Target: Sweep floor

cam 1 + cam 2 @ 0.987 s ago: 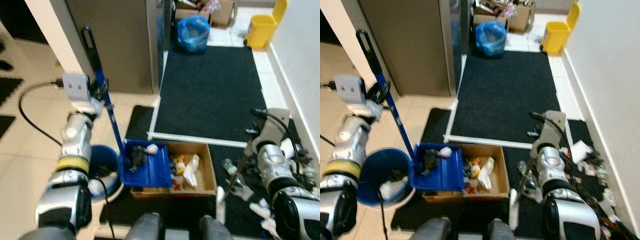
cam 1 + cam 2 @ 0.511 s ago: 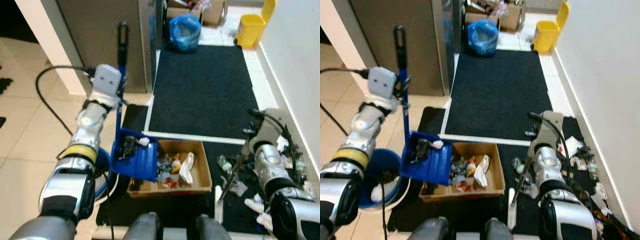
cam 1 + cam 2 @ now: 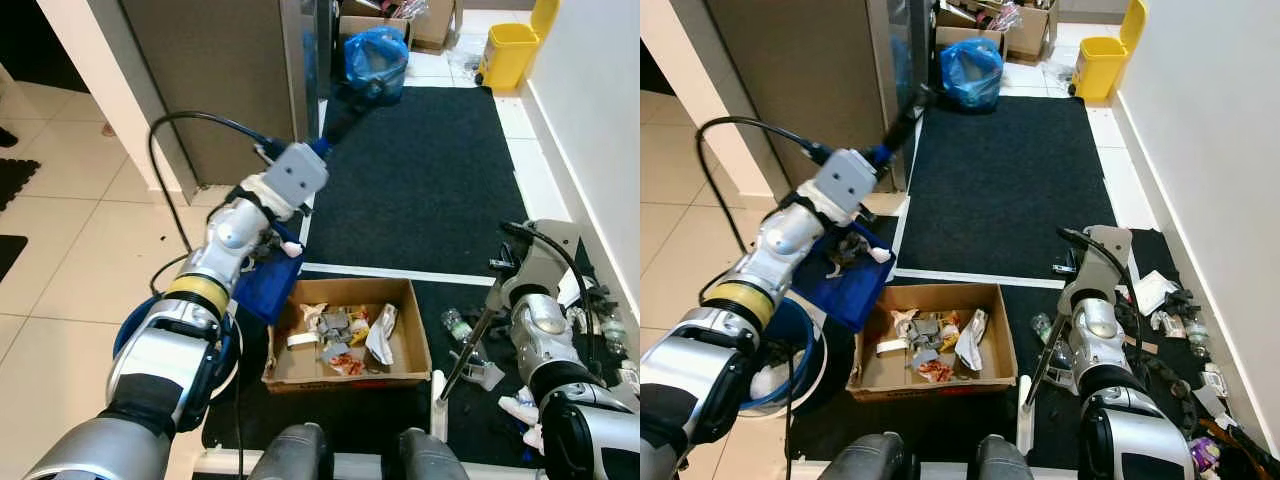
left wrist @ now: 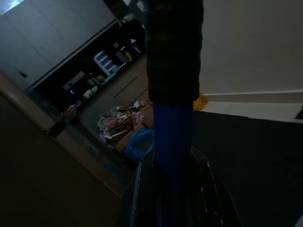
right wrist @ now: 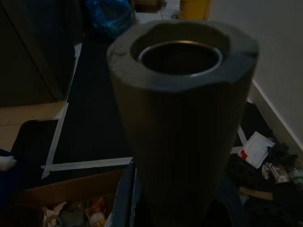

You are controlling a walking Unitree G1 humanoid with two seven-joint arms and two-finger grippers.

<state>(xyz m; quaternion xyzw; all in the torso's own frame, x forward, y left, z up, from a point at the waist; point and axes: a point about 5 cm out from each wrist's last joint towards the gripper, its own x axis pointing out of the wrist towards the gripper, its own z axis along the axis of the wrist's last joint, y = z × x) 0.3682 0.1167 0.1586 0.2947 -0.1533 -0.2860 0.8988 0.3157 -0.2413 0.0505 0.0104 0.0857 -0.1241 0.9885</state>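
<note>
STEP: emptying blue plastic dustpan (image 3: 845,275) into open brown cardboard box (image 3: 930,342) | LEFT end effector (image 3: 322,142): clamped on its long blue handle, pan tipped beside box | RIGHT end effector (image 3: 492,312): holds dark broom pole (image 3: 465,345) | NEXT: likely shake off clinging scraps, right pan.

The dustpan (image 3: 845,282) at centre left looks like smooth blue plastic, its handle (image 4: 173,137) glossy blue with a matt black grip. Below it the box (image 3: 992,362) is plain brown cardboard. The mat (image 3: 420,190) in the upper middle is rough dark pile. The floor tiles (image 3: 70,250) on the left shine pale. The bag (image 3: 973,70) at the top is shiny blue plastic.
</note>
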